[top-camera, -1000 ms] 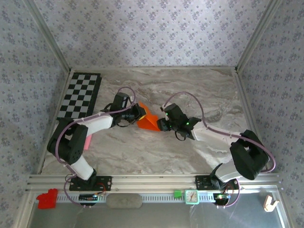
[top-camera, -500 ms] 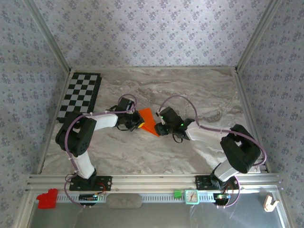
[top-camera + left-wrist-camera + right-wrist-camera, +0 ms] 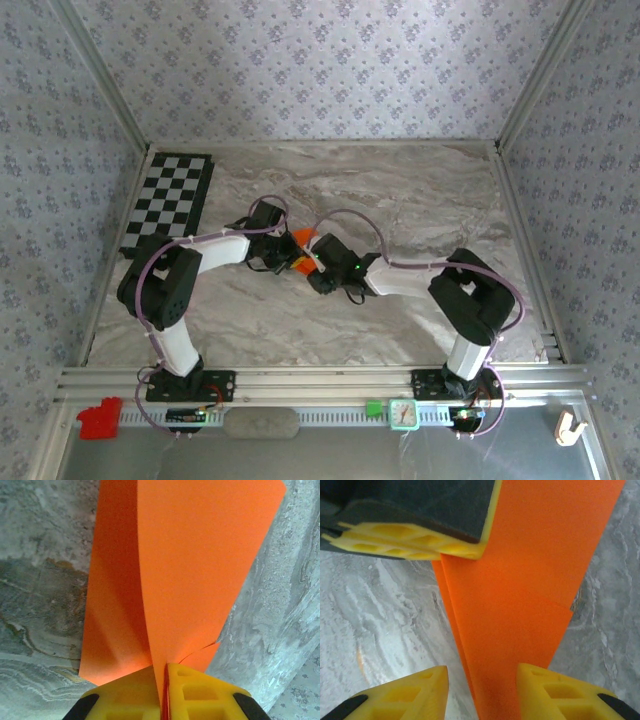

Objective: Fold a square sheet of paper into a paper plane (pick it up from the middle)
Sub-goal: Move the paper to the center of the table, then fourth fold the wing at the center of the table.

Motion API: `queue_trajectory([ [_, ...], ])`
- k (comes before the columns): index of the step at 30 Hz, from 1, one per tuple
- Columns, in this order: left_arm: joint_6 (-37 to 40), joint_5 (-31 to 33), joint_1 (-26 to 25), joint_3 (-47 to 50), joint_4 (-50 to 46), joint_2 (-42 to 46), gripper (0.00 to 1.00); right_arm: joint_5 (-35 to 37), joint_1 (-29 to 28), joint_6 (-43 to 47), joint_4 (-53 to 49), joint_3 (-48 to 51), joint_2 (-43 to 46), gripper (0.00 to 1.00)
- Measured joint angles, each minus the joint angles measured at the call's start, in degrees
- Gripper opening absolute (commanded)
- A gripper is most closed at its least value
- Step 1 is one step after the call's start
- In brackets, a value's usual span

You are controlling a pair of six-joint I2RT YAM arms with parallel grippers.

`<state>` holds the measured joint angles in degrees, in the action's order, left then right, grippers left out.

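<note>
1. The right gripper (image 3: 482,682) stood at 5 o'clock of the orange paper (image 3: 200,555), jaws partly apart, straddling its folded layers.
2. The left gripper (image 3: 164,675), at 9 o'clock, was pinched tight on the paper's crease, near the middle of the tabletop (image 3: 420,190).
3. A checkerboard (image 3: 170,200) lay farther off, at 10 o'clock.

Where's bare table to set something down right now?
Free: the far-right stretch of the marble table, between back wall and right arm, and the near strip between the two arm bases. Crowded: the centre, where the left gripper pinches the folded orange paper and the right gripper straddles it. The checkerboard takes the far-left corner.
</note>
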<state>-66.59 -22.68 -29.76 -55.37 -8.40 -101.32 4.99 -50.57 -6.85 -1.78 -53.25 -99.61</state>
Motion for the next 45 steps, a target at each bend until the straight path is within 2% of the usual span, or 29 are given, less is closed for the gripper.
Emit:
queue_trajectory([
  [15,-1.9,-0.24,0.0,0.0,-0.68,0.0,0.13,2.84,-1.2,0.55,1.31,-0.63,-2.29,0.38],
  [27,-2.12,-0.66,0.11,0.0,-0.7,0.0,0.14,4.74,-1.22,0.5,1.62,0.81,-2.29,0.29],
  [33,-2.1,-0.68,0.13,-0.02,-0.87,0.02,0.15,5.25,-1.22,0.57,1.64,0.94,-2.29,0.21],
  [39,-1.97,-0.87,1.2,-0.04,-1.33,0.35,0.23,5.18,-1.22,0.74,1.64,0.94,-2.29,0.15],
  [45,-1.03,-0.63,4.63,0.11,-3.08,4.22,0.4,2.27,-0.46,0.72,2.32,1.11,-2.27,0.11],
])
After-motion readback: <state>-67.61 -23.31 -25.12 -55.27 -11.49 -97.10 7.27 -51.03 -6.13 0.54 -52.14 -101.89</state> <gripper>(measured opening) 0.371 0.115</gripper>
